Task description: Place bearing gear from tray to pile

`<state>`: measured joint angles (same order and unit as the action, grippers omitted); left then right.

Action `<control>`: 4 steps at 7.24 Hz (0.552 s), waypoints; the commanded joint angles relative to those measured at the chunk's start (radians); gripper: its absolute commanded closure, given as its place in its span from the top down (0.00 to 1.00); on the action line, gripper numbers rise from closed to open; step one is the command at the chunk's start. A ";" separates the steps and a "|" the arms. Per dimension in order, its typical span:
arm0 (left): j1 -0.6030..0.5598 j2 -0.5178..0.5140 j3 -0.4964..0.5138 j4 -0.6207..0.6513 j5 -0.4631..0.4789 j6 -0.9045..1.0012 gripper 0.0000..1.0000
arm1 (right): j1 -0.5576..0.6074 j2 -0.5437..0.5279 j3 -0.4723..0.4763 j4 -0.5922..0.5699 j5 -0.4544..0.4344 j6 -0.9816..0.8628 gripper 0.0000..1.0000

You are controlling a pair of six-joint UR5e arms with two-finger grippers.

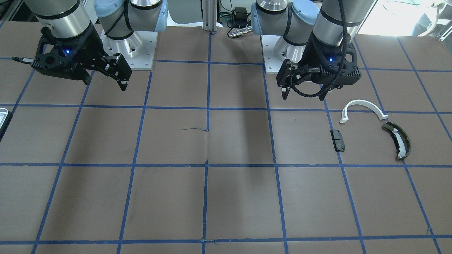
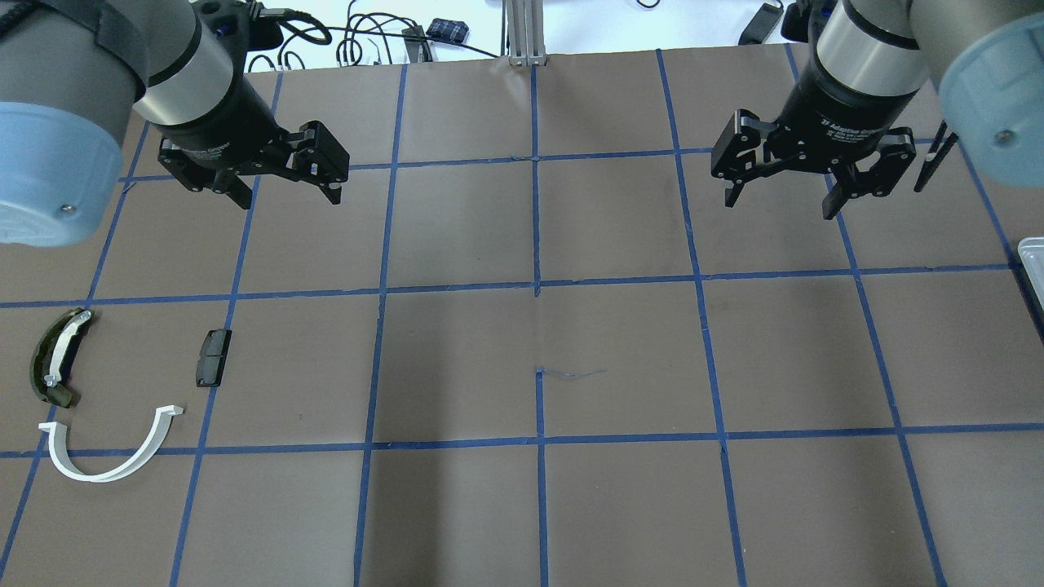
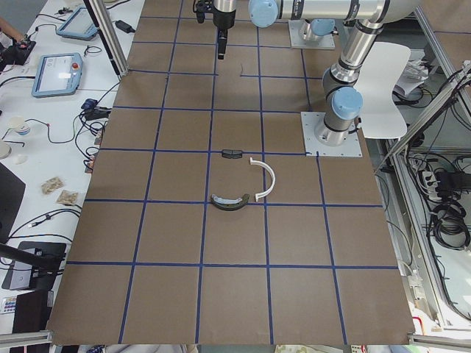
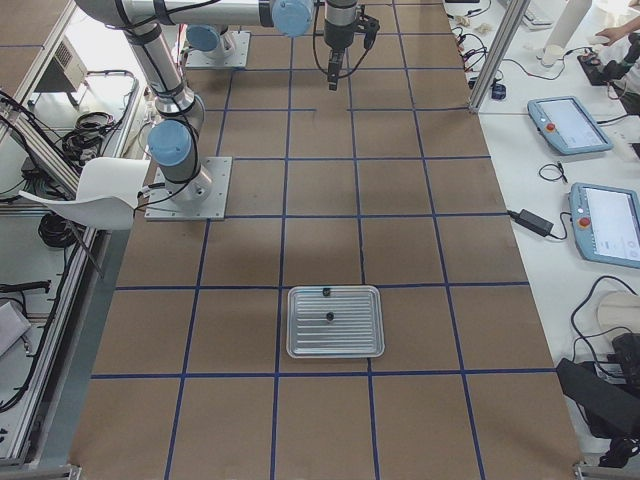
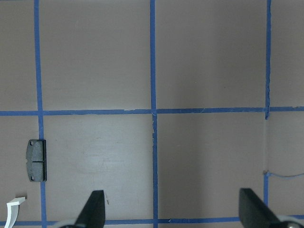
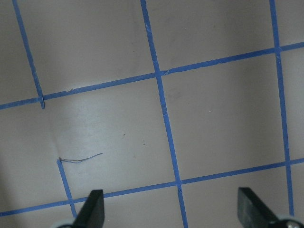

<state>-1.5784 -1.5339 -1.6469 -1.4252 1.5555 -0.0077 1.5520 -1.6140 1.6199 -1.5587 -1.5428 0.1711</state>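
Observation:
The tray (image 4: 335, 322) is a shallow silvery pan with a rounded rim; only its edge shows in the front view (image 1: 3, 118) and in the overhead view (image 2: 1032, 259). Two small dark parts (image 4: 330, 317) lie in it; which one is the bearing gear I cannot tell. The pile holds a white half-ring (image 2: 114, 461), an olive curved piece (image 2: 57, 355) and a black block (image 2: 214, 357). My left gripper (image 2: 281, 186) is open and empty, raised beyond the pile. My right gripper (image 2: 779, 204) is open and empty, raised left of the tray.
The brown table (image 2: 538, 342) carries a grid of blue tape. The arm bases (image 1: 130, 49) stand at the robot's side of it. Cables and pendants (image 3: 55, 73) lie off the table's far edge. The block (image 5: 36, 160) shows in the left wrist view.

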 commanded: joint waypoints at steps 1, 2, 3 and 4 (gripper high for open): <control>0.000 0.000 -0.001 0.009 -0.002 -0.002 1.00 | -0.001 0.000 0.000 0.000 -0.008 -0.001 1.00; -0.002 0.000 0.001 0.009 0.001 -0.024 1.00 | -0.003 0.002 0.000 -0.009 -0.010 -0.004 1.00; -0.002 0.001 -0.001 0.009 0.002 -0.041 1.00 | -0.004 0.002 0.000 -0.018 -0.010 -0.008 1.00; -0.002 0.000 -0.002 0.009 0.000 -0.031 1.00 | -0.003 0.002 0.000 -0.014 -0.002 -0.010 1.00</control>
<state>-1.5797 -1.5334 -1.6476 -1.4160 1.5564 -0.0383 1.5490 -1.6125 1.6199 -1.5715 -1.5504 0.1643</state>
